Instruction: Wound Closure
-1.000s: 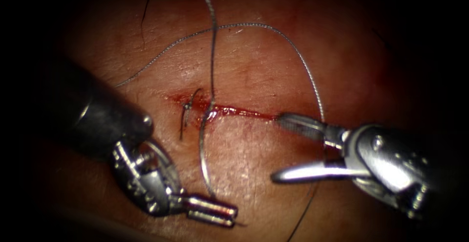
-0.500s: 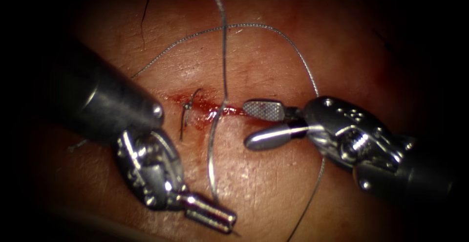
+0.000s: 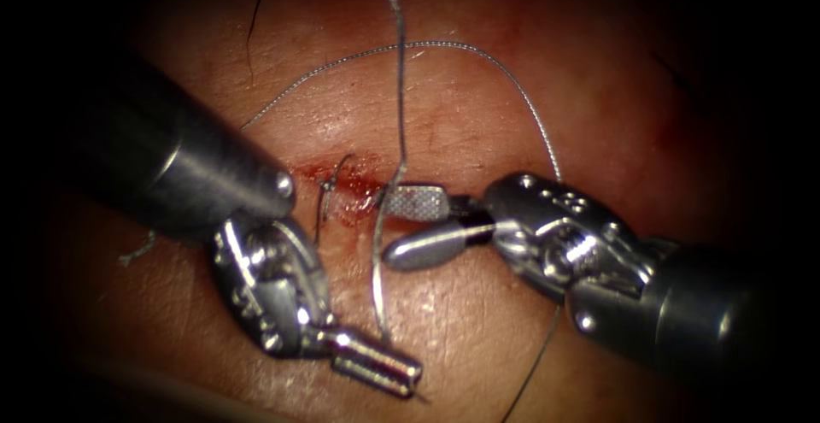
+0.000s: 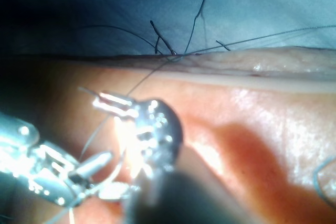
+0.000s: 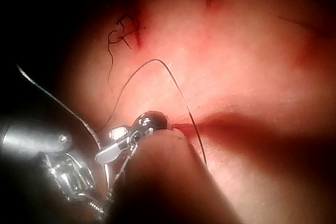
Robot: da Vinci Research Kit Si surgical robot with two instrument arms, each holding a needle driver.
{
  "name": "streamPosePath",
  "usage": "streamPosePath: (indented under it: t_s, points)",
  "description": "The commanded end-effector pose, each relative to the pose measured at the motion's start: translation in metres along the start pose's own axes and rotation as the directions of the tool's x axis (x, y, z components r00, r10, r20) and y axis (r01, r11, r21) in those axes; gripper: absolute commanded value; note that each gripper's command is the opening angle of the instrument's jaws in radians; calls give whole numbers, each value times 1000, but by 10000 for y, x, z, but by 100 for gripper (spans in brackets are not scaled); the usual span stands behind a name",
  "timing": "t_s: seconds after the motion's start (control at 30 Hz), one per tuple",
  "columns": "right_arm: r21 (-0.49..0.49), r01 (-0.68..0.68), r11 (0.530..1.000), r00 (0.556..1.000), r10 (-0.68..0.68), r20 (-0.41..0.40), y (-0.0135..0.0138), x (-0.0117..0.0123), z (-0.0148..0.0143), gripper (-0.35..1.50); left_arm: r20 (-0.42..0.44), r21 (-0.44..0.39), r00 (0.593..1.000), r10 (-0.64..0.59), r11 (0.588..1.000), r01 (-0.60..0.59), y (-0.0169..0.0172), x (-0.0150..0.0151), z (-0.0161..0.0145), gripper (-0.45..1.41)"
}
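Pork-belly tissue (image 3: 478, 329), pale and glistening, is lying under both tools. The cut (image 3: 366, 190) is running across it, and everything else is gathering around that line.

The right hand (image 3: 386, 228) is reaching in from the right side of the cut. Its jaws are spread, one above the other, and are gripping nothing. They are bracketing the upper stretch of the needle (image 3: 374, 278) just beside the cut. That placement reads as a hand lining up for a grip on the steel, though no contact is showing.

The left hand (image 3: 410, 378) is sitting below the cut, its jaws clenched. The needle's lower end is meeting them there, so it is apparently being held near that end, which would be steadying it for the other hand.

The needle is arching up from that grip across the near side of the tissue. Its upper end is lying over the cut, and I cannot tell whether that end is in the tissue or only resting on it.

The thread (image 3: 400, 90) is climbing away from the needle's upper end. A paler strand is looping wide over the far side, slack and clear of both hands.

Left of the needle, a tied stitch (image 3: 329, 188) is bridging the cut with short ends sticking out. Red fluid (image 3: 342, 179) is pooling around it.
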Motion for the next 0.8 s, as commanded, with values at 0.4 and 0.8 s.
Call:
streamPosePath:
  t_s: [0.4, 0.8]
  points:
    - [21, -8, 1000, 999, 9, -38, 6, -6, 18, 15, -2, -1, 1000, -2, 1000, 2, 6, -2, 7, -45]
    - [39, -20, 999, 999, 22, -49, -1, -8, 24, 5, -2, -1, 1000, -2, 1000, 2, 5, -2, 10, -45]
